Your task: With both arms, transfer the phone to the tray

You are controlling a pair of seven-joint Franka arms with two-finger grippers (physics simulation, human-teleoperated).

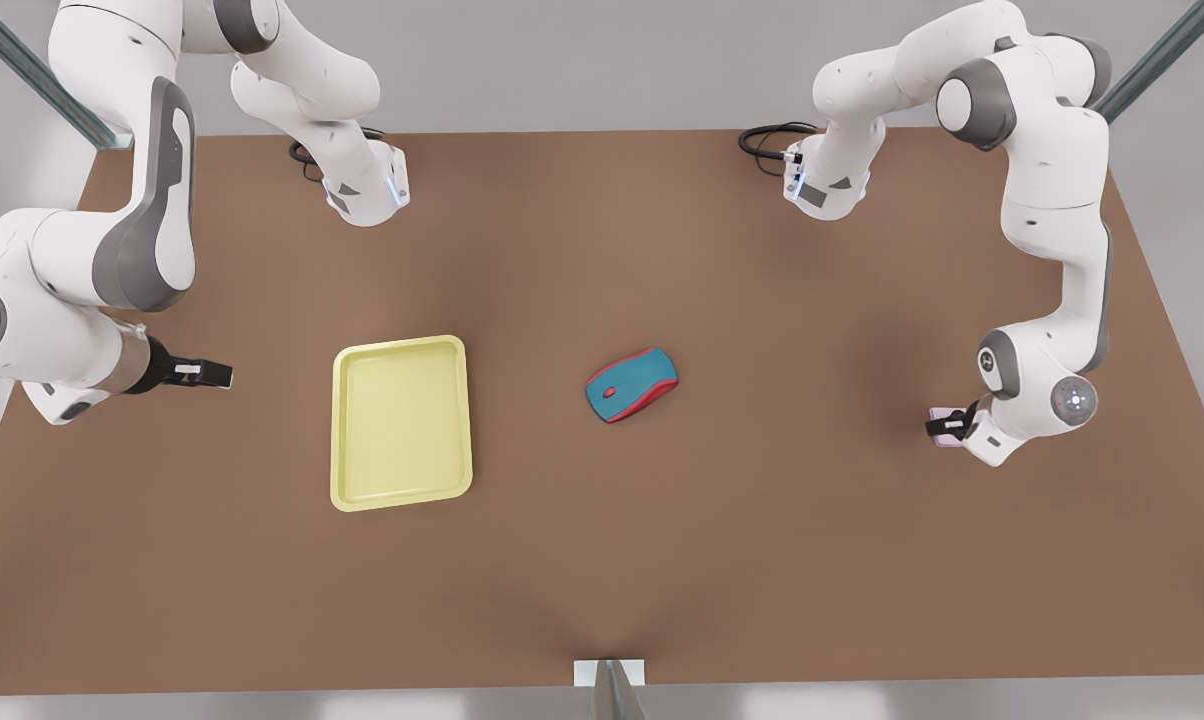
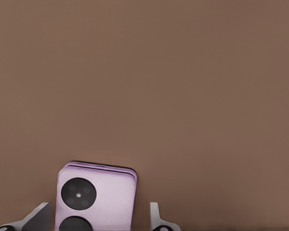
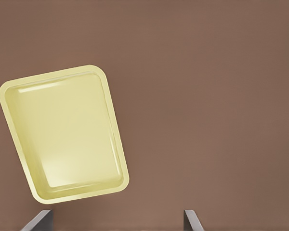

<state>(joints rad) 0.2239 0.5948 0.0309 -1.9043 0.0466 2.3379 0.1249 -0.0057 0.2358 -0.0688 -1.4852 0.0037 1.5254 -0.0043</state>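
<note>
Brown tabletop (image 1: 602, 560), matte, bare over most of its area. Pale yellow tray (image 1: 401, 423) lying flat toward the front view's left, roughly mid-depth, nothing in it. Teal-and-red mouse (image 1: 632, 385) near table centre, well apart from tray, between tray and phone.

Pink-lilac phone (image 1: 946, 426) far over by the edge at the front view's right, under left gripper (image 1: 947, 426). Seen in left wrist view: phone (image 2: 96, 198) w/ two black camera circles, flat on table, sitting between the two fingers (image 2: 155, 217). Fingers spread, gap visible on one side at least; contact on the other side unclear. Not clamped.

Right gripper (image 1: 224, 375) near the edge at the front view's left, beside tray but apart from it, pointing toward tray; arm waiting. Right wrist view: tray (image 3: 62, 132) ahead, fingertips (image 3: 191, 222) wide apart, holding nothing.

Black cables (image 1: 767, 140) coiled by both arm bases along the far edge.
</note>
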